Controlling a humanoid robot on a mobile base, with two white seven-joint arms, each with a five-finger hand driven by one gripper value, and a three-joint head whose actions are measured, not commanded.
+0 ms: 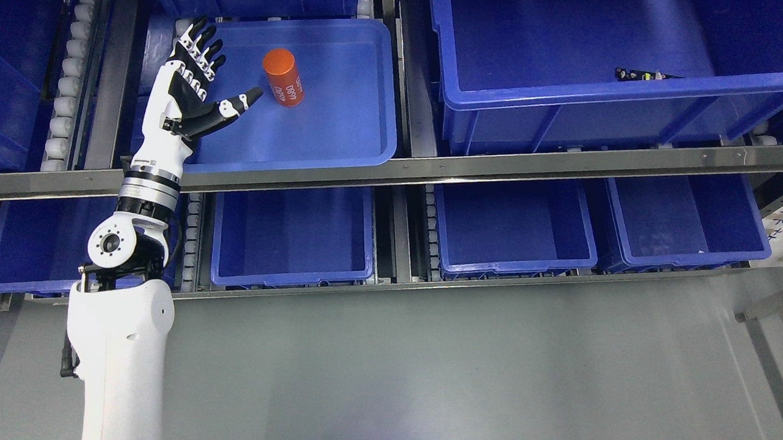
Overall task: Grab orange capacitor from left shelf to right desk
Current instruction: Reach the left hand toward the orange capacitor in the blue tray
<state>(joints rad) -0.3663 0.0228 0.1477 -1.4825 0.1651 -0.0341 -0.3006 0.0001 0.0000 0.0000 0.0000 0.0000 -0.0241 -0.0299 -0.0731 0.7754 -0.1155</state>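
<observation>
Glossy orange capacitor (284, 77) in smooth blue plastic tray (342, 140), brushed metal shelf rail (497, 166) below tray, glossy white-and-black plastic left hand (194, 86)

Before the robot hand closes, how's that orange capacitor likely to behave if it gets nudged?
The orange capacitor is a smooth cylinder, so it may roll or slide across the blue tray. It looks rigid, unlikely to deform. The left robot hand is open beside it, not touching.

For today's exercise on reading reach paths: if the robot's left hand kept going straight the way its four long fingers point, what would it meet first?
Probably the far wall of the blue tray. The left hand is open, fingers aimed at the back; the orange capacitor lies off to the right, beyond the thumb. Height above the tray is unclear.
</observation>
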